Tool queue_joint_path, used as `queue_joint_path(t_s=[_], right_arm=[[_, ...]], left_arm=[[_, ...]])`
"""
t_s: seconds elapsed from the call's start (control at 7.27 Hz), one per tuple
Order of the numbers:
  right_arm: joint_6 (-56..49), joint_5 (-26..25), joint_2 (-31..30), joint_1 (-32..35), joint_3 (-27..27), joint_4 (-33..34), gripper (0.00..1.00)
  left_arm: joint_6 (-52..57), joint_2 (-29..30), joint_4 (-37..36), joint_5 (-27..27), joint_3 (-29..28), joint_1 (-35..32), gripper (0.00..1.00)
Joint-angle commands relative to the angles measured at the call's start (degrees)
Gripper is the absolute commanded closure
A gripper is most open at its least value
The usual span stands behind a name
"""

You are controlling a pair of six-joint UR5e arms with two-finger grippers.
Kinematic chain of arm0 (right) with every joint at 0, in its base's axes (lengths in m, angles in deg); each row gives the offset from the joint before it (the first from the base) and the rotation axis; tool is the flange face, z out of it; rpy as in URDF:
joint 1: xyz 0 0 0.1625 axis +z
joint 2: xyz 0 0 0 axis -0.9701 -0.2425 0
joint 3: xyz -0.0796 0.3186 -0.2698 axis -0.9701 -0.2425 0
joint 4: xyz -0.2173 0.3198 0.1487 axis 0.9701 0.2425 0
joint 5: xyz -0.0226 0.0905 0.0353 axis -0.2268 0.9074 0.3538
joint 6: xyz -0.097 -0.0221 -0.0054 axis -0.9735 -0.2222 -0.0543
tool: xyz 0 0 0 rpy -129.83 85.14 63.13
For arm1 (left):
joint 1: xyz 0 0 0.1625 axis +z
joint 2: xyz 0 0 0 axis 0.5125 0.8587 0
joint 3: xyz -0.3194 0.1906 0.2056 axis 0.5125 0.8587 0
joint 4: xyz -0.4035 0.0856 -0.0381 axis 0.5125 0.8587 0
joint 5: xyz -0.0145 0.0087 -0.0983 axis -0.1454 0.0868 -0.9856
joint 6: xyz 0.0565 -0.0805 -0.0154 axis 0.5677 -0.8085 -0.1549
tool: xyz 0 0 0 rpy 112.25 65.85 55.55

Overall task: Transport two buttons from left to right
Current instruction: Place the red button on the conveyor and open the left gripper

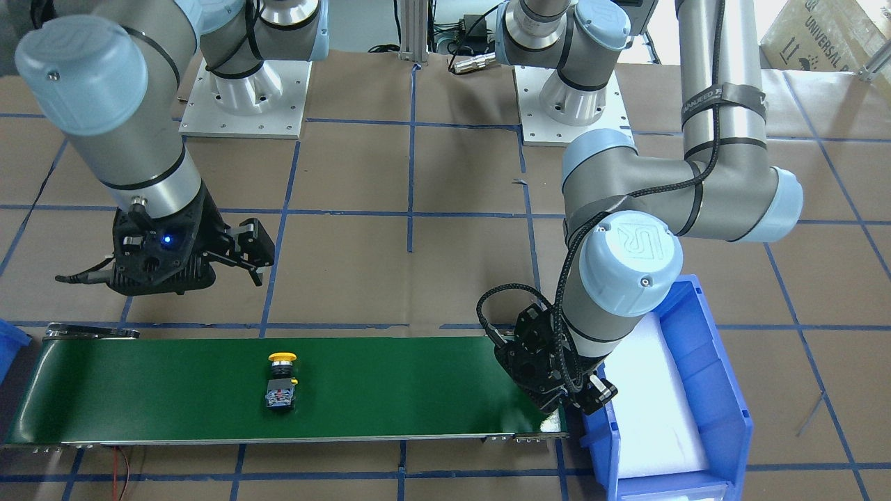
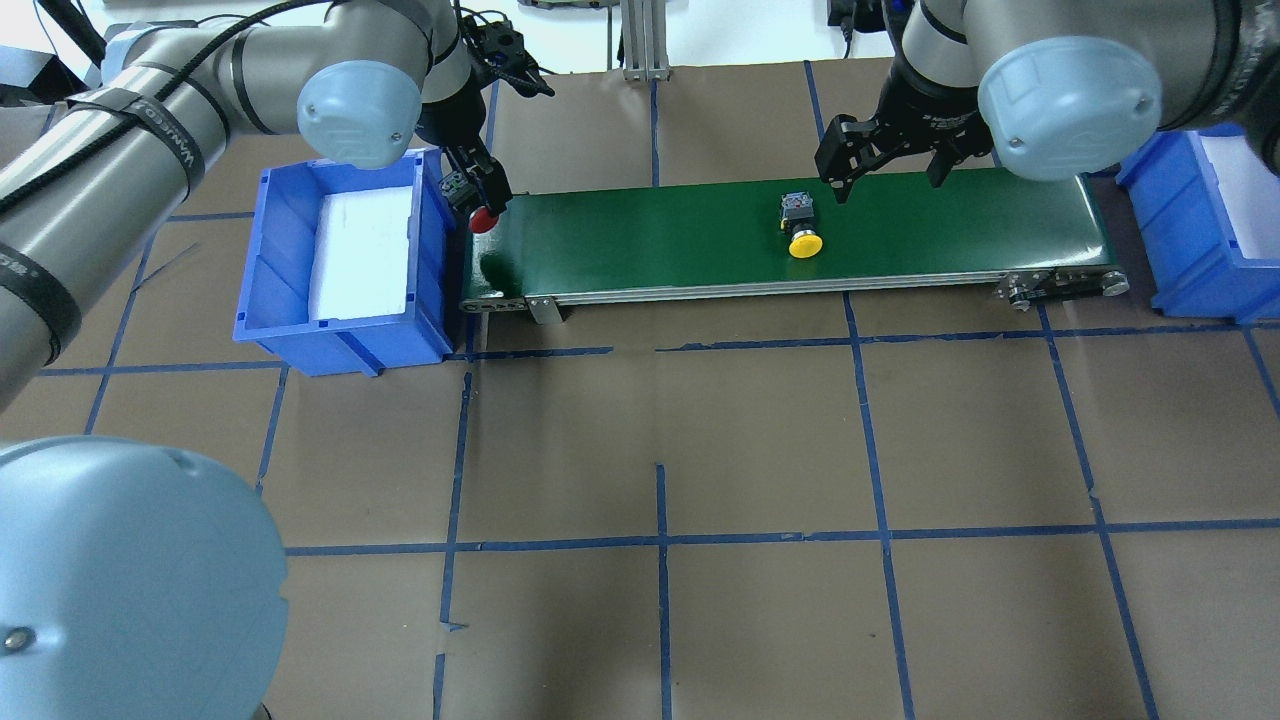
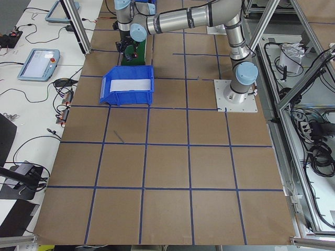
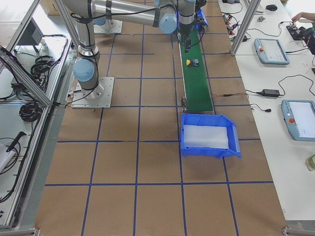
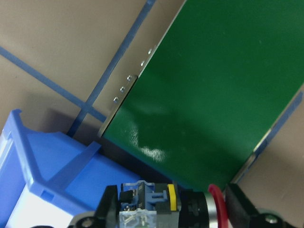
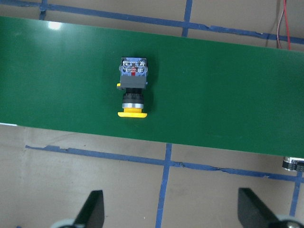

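Left gripper [image 5: 172,209] grips the red-capped grey-bodied push-button [image 2: 485,219] above one end of the green conveyor surface [image 2: 650,235]. Right gripper [image 6: 172,211], spread wide, hovers near the yellow-capped push-button [image 6: 132,88] lying on its side there.

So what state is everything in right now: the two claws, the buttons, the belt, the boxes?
Left gripper: shut on the red button, at the belt's left end.
Red button: held by the left gripper.
Right gripper: open, empty, hovering near the yellow button.
Yellow button: lying on its side on the belt.
Green belt: running or stopped, cannot tell.
Left blue bin: white pad inside.
Right blue bin: white pad inside.
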Motion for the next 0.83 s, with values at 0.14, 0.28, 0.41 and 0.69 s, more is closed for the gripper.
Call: queue_joint_path(t_s=[0.14, 0.28, 0.41, 0.69], right_arm=[[0.1, 0.6, 11.8, -1.0, -7.9, 2.9, 0.0], [0.4, 1.0, 16.0, -1.0, -11.7, 2.8, 0.0], [0.4, 0.9, 17.8, -1.0, -14.2, 2.8, 0.0], [1.1, 1.0, 21.1, -0.4, -14.5, 4.3, 0.01]], left_arm=[[-2.2, 4.7, -1.3, 0.6, -3.7, -3.1, 0.2], [-2.4, 4.0, -0.4, 1.0, -3.5, -3.2, 0.0], [-2.5, 3.1, 1.4, 3.1, -3.2, -3.2, 0.0], [-2.6, 1.1, 6.2, 4.2, -3.7, -3.1, 0.0]])
